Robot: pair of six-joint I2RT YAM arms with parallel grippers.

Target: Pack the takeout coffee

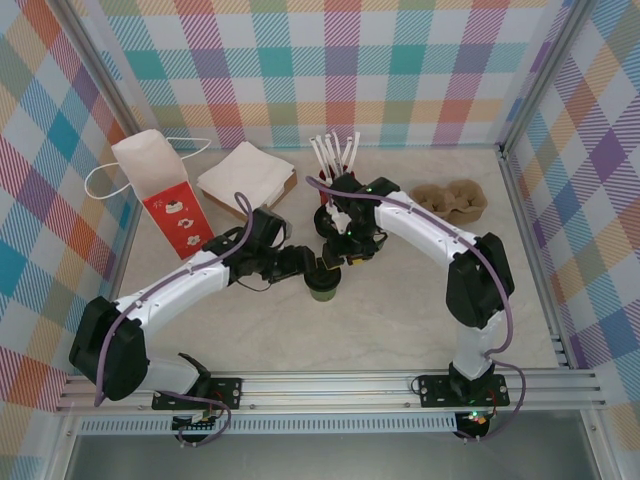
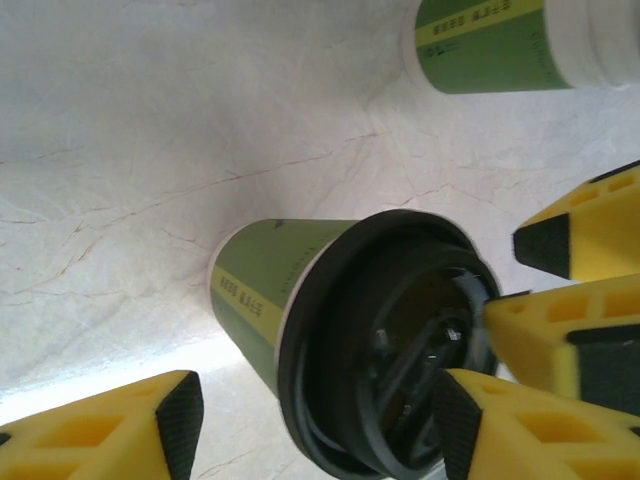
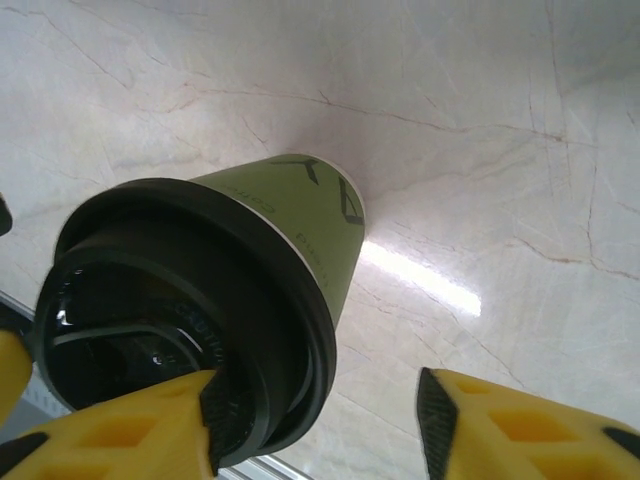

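Observation:
A takeout coffee (image 1: 320, 288), a small green paper cup with a black lid, stands on the table between the two arms. In the left wrist view this cup (image 2: 270, 285) sits between the wide-apart fingers of my left gripper (image 2: 318, 430); the left pad is clear of it and the right pad is at the lid. My right gripper (image 3: 322, 425) is open too. Its left finger (image 3: 120, 435) lies against the black lid of the cup (image 3: 310, 225), and its right finger stands apart. A second green cup (image 2: 490, 45) with a white lid shows farther off. Both grippers (image 1: 335, 255) meet over the cup.
The red-and-white paper bag (image 1: 165, 200) stands open at the back left, with white napkins (image 1: 245, 175) beside it. A red cup with white sticks (image 1: 335, 160) is behind the grippers. A brown cup carrier (image 1: 450, 200) lies at the back right.

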